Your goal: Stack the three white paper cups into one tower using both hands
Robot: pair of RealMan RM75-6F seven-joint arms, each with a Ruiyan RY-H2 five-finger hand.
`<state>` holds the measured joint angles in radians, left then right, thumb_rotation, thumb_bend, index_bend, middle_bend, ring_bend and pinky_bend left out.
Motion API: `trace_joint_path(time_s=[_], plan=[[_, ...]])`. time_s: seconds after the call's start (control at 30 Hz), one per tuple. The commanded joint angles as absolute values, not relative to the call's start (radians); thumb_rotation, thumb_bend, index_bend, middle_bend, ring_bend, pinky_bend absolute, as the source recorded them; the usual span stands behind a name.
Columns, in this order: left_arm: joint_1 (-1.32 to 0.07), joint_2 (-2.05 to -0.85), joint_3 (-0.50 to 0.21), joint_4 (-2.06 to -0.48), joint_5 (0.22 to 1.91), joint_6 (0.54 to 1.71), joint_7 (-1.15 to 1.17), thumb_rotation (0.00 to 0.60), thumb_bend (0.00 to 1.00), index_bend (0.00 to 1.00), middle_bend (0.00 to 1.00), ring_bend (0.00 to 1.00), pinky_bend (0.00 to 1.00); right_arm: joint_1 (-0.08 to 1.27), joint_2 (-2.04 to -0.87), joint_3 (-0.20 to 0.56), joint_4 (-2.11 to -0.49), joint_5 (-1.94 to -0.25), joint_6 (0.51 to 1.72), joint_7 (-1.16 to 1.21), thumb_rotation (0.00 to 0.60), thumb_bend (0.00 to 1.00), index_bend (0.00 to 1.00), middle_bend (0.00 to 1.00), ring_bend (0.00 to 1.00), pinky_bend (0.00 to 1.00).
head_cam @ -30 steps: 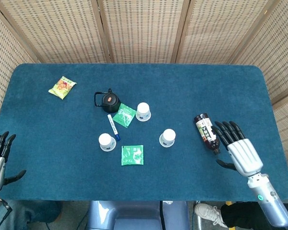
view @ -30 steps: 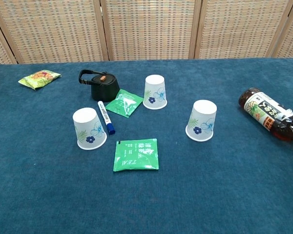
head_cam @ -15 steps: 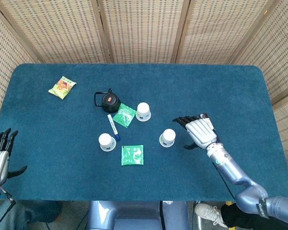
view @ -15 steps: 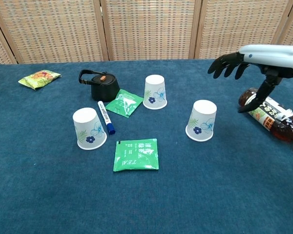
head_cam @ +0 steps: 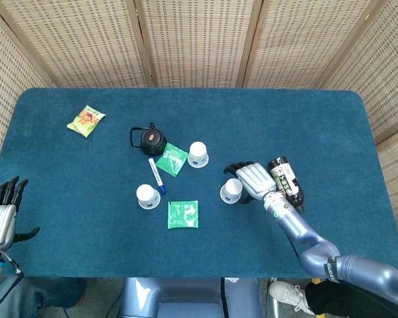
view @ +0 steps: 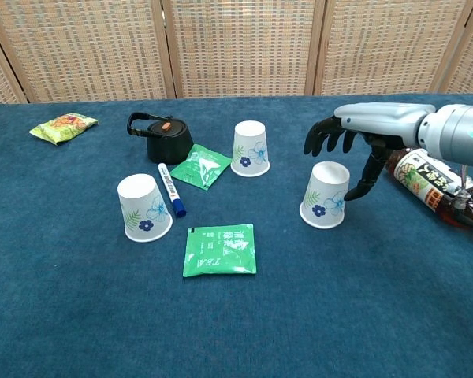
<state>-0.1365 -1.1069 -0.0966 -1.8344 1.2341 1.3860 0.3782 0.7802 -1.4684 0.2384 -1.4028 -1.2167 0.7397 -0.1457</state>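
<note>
The right hand [view: 361, 134] hovers with fingers spread, holding nothing, just right of and behind an upturned floral paper cup [view: 325, 194]; its thumb reaches down beside the cup. The left hand [head_cam: 1, 218], spread and holding nothing, is far off. A green packet [view: 219, 250] reads "TEA".

The head view looks steeply down over the whole table [head_cam: 318, 132]; the chest view faces it low, nearer, sharing its middle.
</note>
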Motion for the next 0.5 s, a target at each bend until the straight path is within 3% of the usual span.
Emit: trace_joint_path(time_s=[0.03,0.33,0.5], plan=[[-0.14,-1.108,-0.096,-1.834,1.227,1.383,0.38,0.6,0.0,0.0,0.0,0.0,0.0,0.806,-1.493,0.238,-1.38,-1.183,0.718,-0.166,0.6,0.24,0.32,0.37,0.31,0.37],[-0.14,-1.105,-0.092,-1.833,1.221,1.387,0.372,0.6,0.0,0.0,0.0,0.0,0.0,0.823,-1.514,0.23,-1.374,-1.158,0.737,-0.174,0.6,0.39,0.48,0.52,0.47,0.53],[-0.14,-1.102,-0.09,-1.835,1.229,1.395,0.36,0.6,0.0,0.0,0.0,0.0,0.0,0.825,-1.488,0.239,-1.421,-1.18,0.766,-0.152,0.6,0.42,0.49,0.53,0.48,0.55]])
